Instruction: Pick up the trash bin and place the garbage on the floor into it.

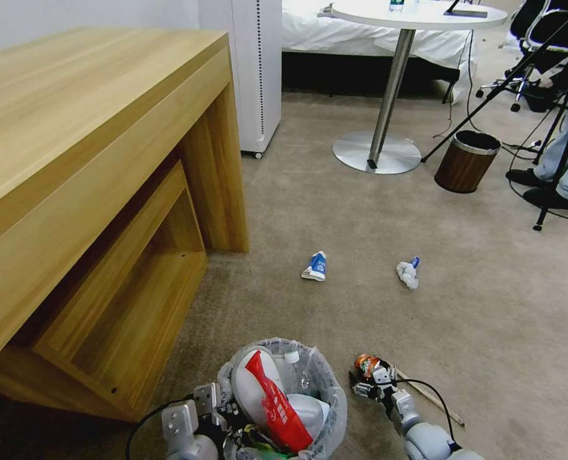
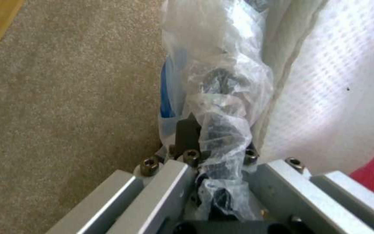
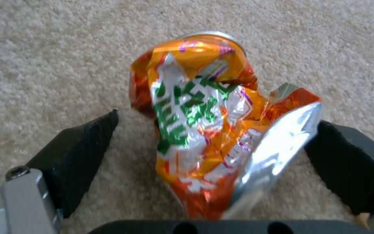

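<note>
The trash bin (image 1: 332, 409), lined with crinkled clear plastic, stands on the beige floor (image 1: 360, 217) at the near edge, holding a white slipper, a red wrapper and a small bottle. My left gripper (image 1: 214, 409) is shut on its rim; in the left wrist view the gripper (image 2: 213, 136) pinches the bag-wrapped rim (image 2: 221, 74). Just right of the bin, my right gripper (image 1: 370, 378) is low on the carpet, open around a crushed orange can (image 3: 208, 123); one pad (image 3: 347, 162) touches it, the other (image 3: 79, 152) stands apart. A thin wooden stick (image 1: 432, 397) lies beside that arm.
A blue-white carton (image 1: 315, 266) and crumpled white paper (image 1: 408, 273) lie farther out on the carpet. A wooden desk (image 1: 92, 166) fills the left. A round pedestal table (image 1: 386, 108), a brown bin (image 1: 466, 163) and tripod legs (image 1: 552, 160) stand at the back right.
</note>
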`<state>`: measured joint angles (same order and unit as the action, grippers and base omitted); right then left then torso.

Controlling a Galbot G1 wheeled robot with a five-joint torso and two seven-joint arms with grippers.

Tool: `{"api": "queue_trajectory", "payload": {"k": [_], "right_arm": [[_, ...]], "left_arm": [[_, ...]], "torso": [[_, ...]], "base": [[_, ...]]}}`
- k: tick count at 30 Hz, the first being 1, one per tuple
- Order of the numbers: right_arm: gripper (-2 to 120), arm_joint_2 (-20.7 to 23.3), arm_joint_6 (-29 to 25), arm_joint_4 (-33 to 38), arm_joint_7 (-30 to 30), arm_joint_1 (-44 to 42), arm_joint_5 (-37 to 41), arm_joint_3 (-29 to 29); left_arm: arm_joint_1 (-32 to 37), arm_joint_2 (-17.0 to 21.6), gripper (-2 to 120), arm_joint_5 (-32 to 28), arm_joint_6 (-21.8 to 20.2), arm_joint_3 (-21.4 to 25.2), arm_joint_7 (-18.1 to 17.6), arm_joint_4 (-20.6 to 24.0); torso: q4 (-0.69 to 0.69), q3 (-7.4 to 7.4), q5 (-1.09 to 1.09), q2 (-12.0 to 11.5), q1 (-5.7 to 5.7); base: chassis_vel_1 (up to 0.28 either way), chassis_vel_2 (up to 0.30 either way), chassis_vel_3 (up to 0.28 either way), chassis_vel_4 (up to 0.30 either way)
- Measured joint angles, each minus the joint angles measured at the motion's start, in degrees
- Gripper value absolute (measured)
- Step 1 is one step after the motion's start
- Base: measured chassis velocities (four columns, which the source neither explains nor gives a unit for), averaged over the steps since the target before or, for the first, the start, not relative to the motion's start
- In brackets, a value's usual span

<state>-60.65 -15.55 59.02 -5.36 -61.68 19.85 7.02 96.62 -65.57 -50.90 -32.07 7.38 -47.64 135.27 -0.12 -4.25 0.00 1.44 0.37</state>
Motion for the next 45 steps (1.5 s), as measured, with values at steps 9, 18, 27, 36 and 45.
{"api": "queue_trajectory", "payload": {"k": [9,18,27,36,45], "right_arm": [[100,-0.73,-1.10,-0.86,-0.52,0.84,-0.76,0.95],[75,-0.54,-1.66,-1.63,-0.43,1.45,-0.88,1.32],[65,-0.34,-1.81,-1.51,-0.08,2.35,1.02,1.70],[65,0.66,-2.07,0.82,0.51,2.08,2.85,-0.04],[65,4.88,-0.79,11.20,-0.23,3.14,7.82,-2.09]], "left_arm": [[-0.48,0.15,0,-0.04,0.12,-0.70,-0.12,-0.30],[-0.96,0.55,0,-0.16,0.32,-1.03,-0.32,-0.62],[-1.83,1.18,0,-1.37,0.62,-0.79,-0.66,-0.53],[-2.48,1.58,0,-2.87,1.06,0.24,-0.83,0.16],[-3.30,1.10,0,-3.21,1.05,-0.18,-0.96,-0.92]], "torso": [[0.00,0.00,0.01,0.00,0.00],[0.01,0.00,0.02,0.00,0.00],[0.00,0.00,0.00,0.00,0.00],[0.00,0.00,0.03,0.00,0.00],[0.01,0.00,0.01,0.00,0.00]], "base": [[0.000,0.000,0.000,0.000],[0.000,0.000,0.000,0.000],[0.000,0.000,0.000,0.000],[0.000,0.000,0.000,0.000],[0.000,0.000,0.000,0.000]]}}
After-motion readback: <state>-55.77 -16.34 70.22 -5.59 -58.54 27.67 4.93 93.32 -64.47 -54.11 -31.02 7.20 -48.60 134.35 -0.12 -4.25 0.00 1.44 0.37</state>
